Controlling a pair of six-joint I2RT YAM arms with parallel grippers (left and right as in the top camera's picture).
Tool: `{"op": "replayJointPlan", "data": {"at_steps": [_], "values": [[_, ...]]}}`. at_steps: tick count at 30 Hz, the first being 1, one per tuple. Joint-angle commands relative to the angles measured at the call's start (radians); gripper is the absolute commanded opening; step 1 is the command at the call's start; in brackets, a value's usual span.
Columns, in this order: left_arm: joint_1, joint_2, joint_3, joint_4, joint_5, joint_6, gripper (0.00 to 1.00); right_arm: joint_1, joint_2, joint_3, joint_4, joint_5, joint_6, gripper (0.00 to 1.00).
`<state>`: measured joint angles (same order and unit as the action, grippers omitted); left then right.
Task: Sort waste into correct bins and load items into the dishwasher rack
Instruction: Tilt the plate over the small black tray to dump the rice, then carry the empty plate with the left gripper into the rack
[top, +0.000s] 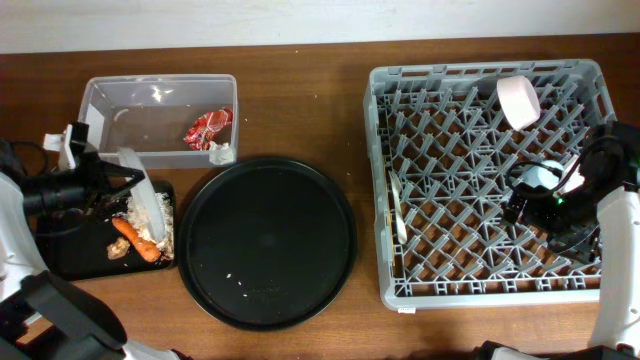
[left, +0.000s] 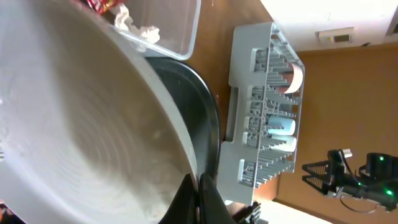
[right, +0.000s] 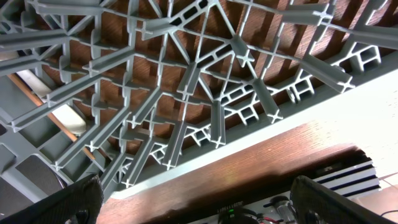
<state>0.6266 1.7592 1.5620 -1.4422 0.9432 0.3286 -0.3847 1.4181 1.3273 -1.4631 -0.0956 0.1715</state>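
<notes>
My left gripper (top: 122, 181) is shut on the rim of the round white plate (top: 142, 197) and holds it tilted on edge over the shallow black tray (top: 70, 255). The plate fills the left wrist view (left: 81, 124), with the jaws (left: 199, 198) pinching its rim. An orange carrot piece (top: 137, 241) and pale scraps (top: 160, 232) lie in the tray. The red-and-white wrapper (top: 208, 128) lies in the clear tub (top: 110, 100). My right gripper (top: 558, 215) is open and empty over the lattice floor (right: 186, 93) of the grey rack (top: 385, 150).
The large round black tray (top: 268, 240) lies between the bins and the rack. In the rack a pink bowl (top: 518, 101) stands at the back, a blue cup (left: 283, 126) sits near the middle, and a fork and chopstick (top: 398, 208) lie at the left side.
</notes>
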Motion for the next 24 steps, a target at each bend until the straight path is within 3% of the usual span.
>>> {"op": "replayJointPlan", "data": {"at_steps": [1,2,3,4,5,6,9,10,11,12,13,14,16,17,18,19,20,21,24], "values": [[0.027,-0.025,0.013,0.006,0.043,0.040,0.00,-0.002,-0.011,0.000,0.000,0.002,-0.007,0.98],[0.030,-0.024,0.013,-0.006,0.059,0.011,0.00,-0.002,-0.011,0.000,0.000,0.002,-0.007,0.99],[0.040,-0.025,0.013,0.015,0.076,0.055,0.00,-0.002,-0.011,0.000,-0.002,0.002,-0.007,0.99],[0.055,-0.022,0.013,0.004,0.104,0.004,0.00,-0.002,-0.011,0.000,-0.002,0.002,-0.007,0.99],[0.072,-0.023,0.013,0.002,0.153,0.088,0.00,-0.002,-0.011,0.000,-0.002,0.002,-0.007,0.99],[0.082,-0.016,0.013,0.009,0.139,0.011,0.00,-0.002,-0.011,0.000,-0.001,0.002,-0.007,0.99],[0.085,-0.011,0.011,0.002,0.107,0.090,0.00,-0.002,-0.011,0.000,0.003,0.002,-0.007,0.99],[0.085,-0.006,0.011,-0.002,0.125,0.024,0.00,-0.002,-0.011,0.000,0.002,0.002,-0.007,0.99],[0.088,-0.010,0.011,-0.040,0.206,0.198,0.00,-0.002,-0.011,0.000,-0.002,0.002,-0.007,0.99],[0.087,-0.003,0.011,-0.034,0.195,0.120,0.00,-0.002,-0.011,0.000,-0.002,0.002,-0.007,0.99],[0.087,-0.003,0.011,-0.015,0.177,0.196,0.00,-0.002,-0.011,0.000,-0.002,0.001,-0.007,0.99],[0.087,0.005,0.011,0.011,0.137,0.065,0.00,-0.002,-0.011,0.000,0.001,0.001,-0.007,0.99],[0.085,0.008,0.011,0.000,0.153,0.148,0.00,-0.002,-0.011,0.000,0.000,0.001,-0.007,0.99],[0.083,0.015,0.011,-0.063,0.177,0.124,0.00,-0.002,-0.011,0.000,0.000,0.001,-0.007,0.99],[0.083,0.015,0.011,-0.061,0.193,0.261,0.00,-0.002,-0.011,0.000,-0.001,0.001,-0.007,0.99],[0.083,0.025,0.011,-0.068,0.196,0.180,0.00,-0.002,-0.011,0.000,0.001,0.001,-0.007,0.99],[0.083,0.025,0.011,-0.056,0.182,0.227,0.00,-0.002,-0.011,0.000,0.001,0.001,-0.007,0.99],[0.083,0.027,0.010,-0.044,0.153,0.147,0.00,-0.002,-0.011,0.000,0.002,0.001,-0.007,0.99],[0.069,0.024,0.011,-0.137,0.153,0.224,0.00,-0.002,-0.011,0.000,0.002,0.001,-0.007,0.99]]}}
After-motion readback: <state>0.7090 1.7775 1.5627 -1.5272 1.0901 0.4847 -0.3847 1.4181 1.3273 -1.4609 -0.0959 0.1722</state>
